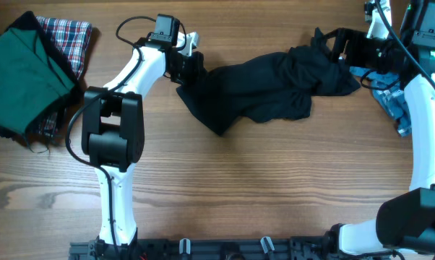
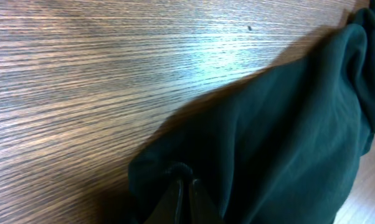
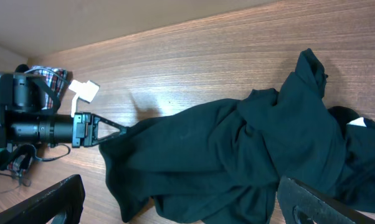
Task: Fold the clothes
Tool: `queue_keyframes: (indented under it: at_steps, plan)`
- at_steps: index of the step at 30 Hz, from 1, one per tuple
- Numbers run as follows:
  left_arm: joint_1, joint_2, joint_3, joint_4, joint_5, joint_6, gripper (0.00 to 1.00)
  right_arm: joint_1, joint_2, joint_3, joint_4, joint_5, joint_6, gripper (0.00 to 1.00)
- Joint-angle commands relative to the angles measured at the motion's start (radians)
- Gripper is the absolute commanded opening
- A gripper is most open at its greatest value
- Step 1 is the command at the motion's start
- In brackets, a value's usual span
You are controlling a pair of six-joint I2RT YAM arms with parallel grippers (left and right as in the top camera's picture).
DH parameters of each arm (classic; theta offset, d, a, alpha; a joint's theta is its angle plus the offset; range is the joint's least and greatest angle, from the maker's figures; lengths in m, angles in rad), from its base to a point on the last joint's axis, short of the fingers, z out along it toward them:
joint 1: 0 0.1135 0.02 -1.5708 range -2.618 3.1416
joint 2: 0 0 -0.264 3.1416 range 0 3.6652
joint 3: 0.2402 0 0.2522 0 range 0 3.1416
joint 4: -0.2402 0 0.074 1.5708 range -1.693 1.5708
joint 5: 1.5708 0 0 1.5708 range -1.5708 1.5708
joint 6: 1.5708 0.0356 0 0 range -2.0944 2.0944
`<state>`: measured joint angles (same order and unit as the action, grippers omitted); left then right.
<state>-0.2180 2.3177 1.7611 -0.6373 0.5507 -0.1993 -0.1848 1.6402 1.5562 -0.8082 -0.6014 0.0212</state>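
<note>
The black shirt (image 1: 268, 90) lies crumpled across the middle of the table, stretched from left to right. My left gripper (image 1: 191, 72) is at its left end, and in the left wrist view the gripper (image 2: 186, 182) is shut on a small pinch of the shirt's (image 2: 287, 124) edge. My right gripper (image 1: 332, 45) hovers over the bunched right end. In the right wrist view that gripper (image 3: 179, 183) stands wide open with the shirt (image 3: 237, 155) spread below, its fingers (image 3: 312, 202) touching nothing. A blue garment (image 1: 391, 101) lies at the far right, partly behind the right arm.
A folded green garment (image 1: 22, 72) rests on a plaid cloth (image 1: 69, 36) at the back left corner. Dark equipment and cables (image 1: 420, 29) stand at the back right. Bare wood table (image 1: 261, 180) runs along the front.
</note>
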Motion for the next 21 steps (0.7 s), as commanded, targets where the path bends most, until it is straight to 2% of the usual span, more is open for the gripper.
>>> queue_keyframes:
  at_steps: [1,6,10,17,18,20,21]
  plan:
    - [0.018,-0.019,0.044,-0.008,-0.045,0.005,0.04,0.002,0.006,0.004,0.000,0.002,-0.021,1.00]
    - [0.103,-0.113,0.182,-0.065,-0.132,0.006,0.04,0.003,0.006,0.004,0.000,0.002,-0.021,1.00]
    - [0.142,-0.150,0.283,-0.086,-0.142,0.013,0.04,0.003,0.006,0.004,0.000,0.002,-0.021,0.99]
    - [0.142,-0.154,0.326,-0.079,-0.238,0.066,0.04,0.003,0.006,0.004,0.000,0.002,-0.021,0.99]
    - [0.142,-0.154,0.326,-0.088,-0.238,0.066,0.10,0.003,0.006,0.004,0.000,0.002,-0.021,0.99]
    - [0.142,-0.154,0.326,-0.108,-0.238,0.066,0.40,0.003,0.006,0.004,0.000,0.002,-0.033,0.99]
    - [0.142,-0.154,0.326,-0.126,-0.238,0.066,0.64,0.003,0.006,0.004,0.000,0.006,-0.051,0.99]
